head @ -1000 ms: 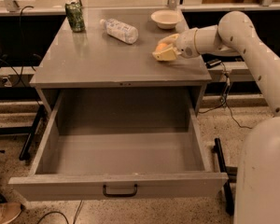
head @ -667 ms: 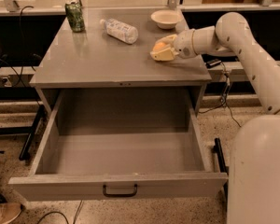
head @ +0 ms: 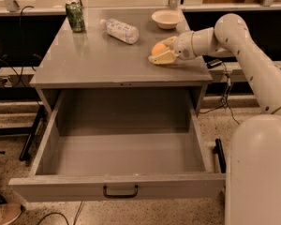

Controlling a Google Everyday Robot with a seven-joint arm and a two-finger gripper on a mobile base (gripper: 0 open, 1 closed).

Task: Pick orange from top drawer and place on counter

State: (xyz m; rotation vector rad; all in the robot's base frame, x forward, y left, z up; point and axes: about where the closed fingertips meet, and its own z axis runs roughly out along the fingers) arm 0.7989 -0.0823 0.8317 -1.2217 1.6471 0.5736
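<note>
**Placement step.** The cream two-finger gripper (head: pixel 158 54) sits low over the right part of the flat grey cabinet counter (head: pixel 98 60), fingers opening around the small round matte orange (head: pixel 157 48). The wide grey metal top drawer (head: pixel 117 186) stands open below. For a good release, let the fruit rest on the surface, finish parting the fingers slowly and withdraw cleanly, so it cannot roll toward the white bowl (head: pixel 166 18) or the edge.

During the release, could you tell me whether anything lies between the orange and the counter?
Nothing visible does. The gripper is letting go of the orange on a bare right part of the counter; the plastic bottle and white bowl sit apart.
</note>
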